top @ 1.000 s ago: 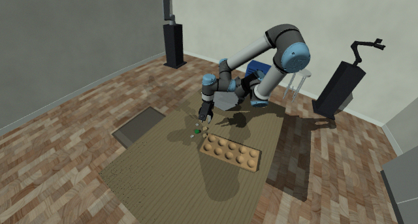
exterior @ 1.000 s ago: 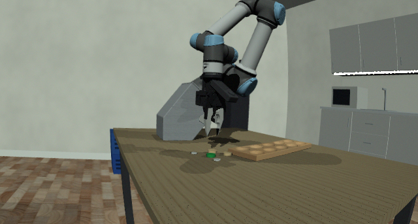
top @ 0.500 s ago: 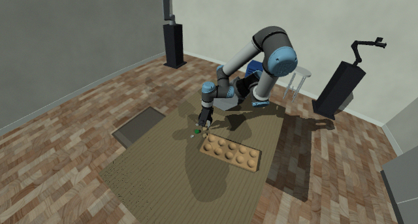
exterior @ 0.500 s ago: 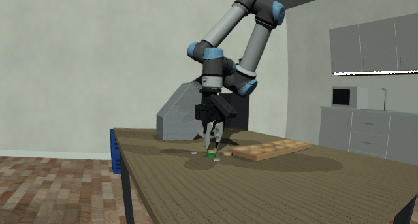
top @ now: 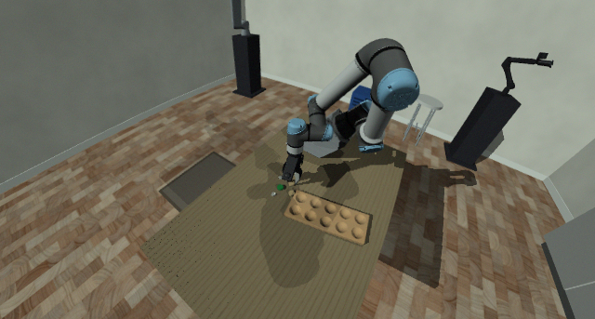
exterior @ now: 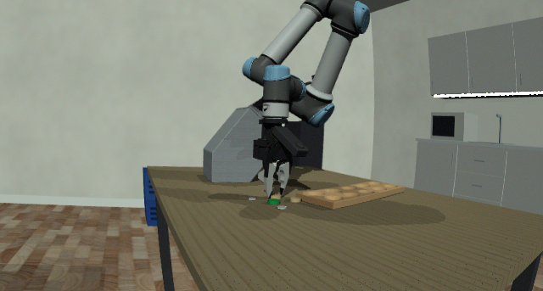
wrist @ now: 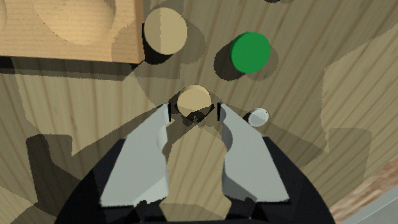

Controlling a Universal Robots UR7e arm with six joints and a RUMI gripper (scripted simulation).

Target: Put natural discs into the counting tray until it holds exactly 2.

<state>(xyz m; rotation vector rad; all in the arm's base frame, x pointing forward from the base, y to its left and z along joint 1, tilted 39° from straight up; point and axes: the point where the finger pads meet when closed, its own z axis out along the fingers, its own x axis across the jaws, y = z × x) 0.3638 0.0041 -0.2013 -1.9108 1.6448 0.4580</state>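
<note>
Straddling a natural disc [wrist: 194, 99], gripper [wrist: 194, 114] parted beside tray [wrist: 60, 35]

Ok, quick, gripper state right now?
Gripper: partly open, holding nothing; its fingertips straddle a natural disc lying on the table.

Two natural discs [wrist: 194, 99] [wrist: 165, 30]: one between the jaws, one beyond. One green disc [wrist: 250, 52], one small grey disc [wrist: 258, 117], one tray [wrist: 65, 30].

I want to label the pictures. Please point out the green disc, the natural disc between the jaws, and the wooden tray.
round green disc [wrist: 250, 52], wrist view, top face
natural wooden disc [wrist: 194, 99], wrist view, top face
wooden counting tray [top: 363, 215], top view, rim
</note>
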